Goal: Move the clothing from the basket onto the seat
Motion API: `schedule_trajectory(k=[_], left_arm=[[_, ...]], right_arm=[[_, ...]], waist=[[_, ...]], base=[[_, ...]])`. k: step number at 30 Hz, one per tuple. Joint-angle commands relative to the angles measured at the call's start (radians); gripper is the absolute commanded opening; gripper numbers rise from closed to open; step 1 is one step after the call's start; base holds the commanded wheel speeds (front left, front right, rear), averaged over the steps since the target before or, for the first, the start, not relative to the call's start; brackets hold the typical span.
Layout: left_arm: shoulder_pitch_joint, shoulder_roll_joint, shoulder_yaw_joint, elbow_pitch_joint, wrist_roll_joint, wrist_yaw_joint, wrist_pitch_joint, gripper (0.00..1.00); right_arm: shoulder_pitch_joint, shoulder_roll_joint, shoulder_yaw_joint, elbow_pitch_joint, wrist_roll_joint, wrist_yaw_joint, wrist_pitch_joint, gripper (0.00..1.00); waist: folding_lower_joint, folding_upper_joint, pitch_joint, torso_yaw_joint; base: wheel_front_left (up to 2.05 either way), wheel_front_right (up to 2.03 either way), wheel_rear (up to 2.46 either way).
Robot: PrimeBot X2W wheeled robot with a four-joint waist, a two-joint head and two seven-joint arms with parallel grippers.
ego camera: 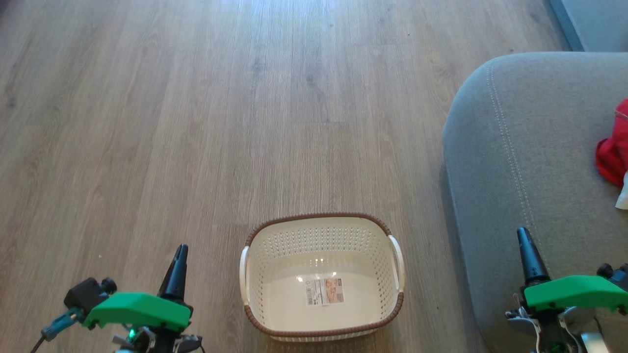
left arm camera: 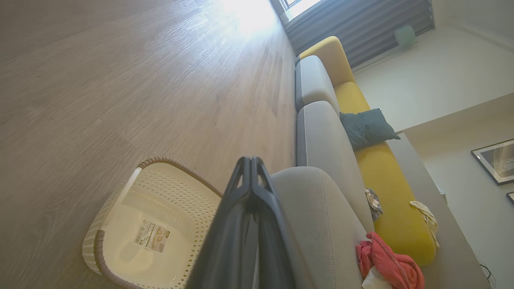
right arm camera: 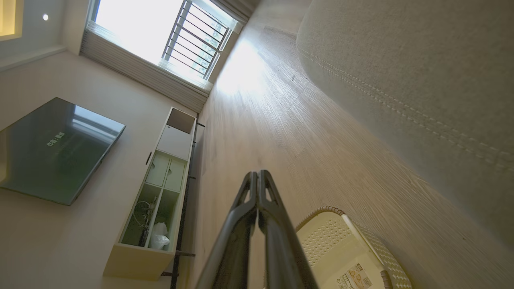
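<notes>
Clothing (ego camera: 613, 156) lies on the seat (ego camera: 530, 162)

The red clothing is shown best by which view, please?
The left wrist view: the clothing lies bunched on the seat, nearly whole. The head view cuts it off at its right edge.

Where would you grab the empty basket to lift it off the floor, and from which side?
By the left white handle, from above. The basket stands upright on the floor, open top facing up, and the handle seems to bow out from the wall, leaving room for thin fingers. The left gripper is nearest it; it is shut, so it would have to open first.
</notes>
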Motion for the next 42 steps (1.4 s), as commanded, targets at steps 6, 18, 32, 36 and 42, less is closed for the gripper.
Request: schedule_trajectory(k=[6,18,32,36,42], left_arm=[[-0.063,0.014,0.043,-0.029,-0.078,-0.018,0.017,0.0],[-0.073,0.014,0.079,-0.028,-0.211,-0.044,0.053,0.0],[-0.084,0.013,0.121,-0.027,-0.366,-0.074,0.095,0.0],[-0.086,0.013,0.131,-0.026,-0.399,-0.08,0.104,0.0],[-0.091,0.012,0.149,-0.025,-0.465,-0.093,0.122,0.0]], right_arm=[[-0.061,0.001,0.005,-0.038,0.076,0.005,0.023,0.0],[-0.071,0.006,-0.004,-0.04,0.203,0.006,0.058,0.0],[-0.082,0.011,-0.014,-0.042,0.351,0.007,0.099,0.0],[-0.085,0.012,-0.016,-0.043,0.383,0.007,0.108,0.0],[-0.09,0.014,-0.021,-0.044,0.447,0.008,0.126,0.0]], waist=[[0.0,0.0,-0.001,-0.005],[0.0,0.0,-0.004,-0.017],[0.0,0.0,-0.008,-0.03],[0.0,0.0,-0.008,-0.033],[0.0,0.0,-0.01,-0.039]], base=[[0.0,0.0,0.0],[0.0,0.0,0.0],[0.0,0.0,0.0],[0.0,0.0,0.0],[0.0,0.0,0.0]])
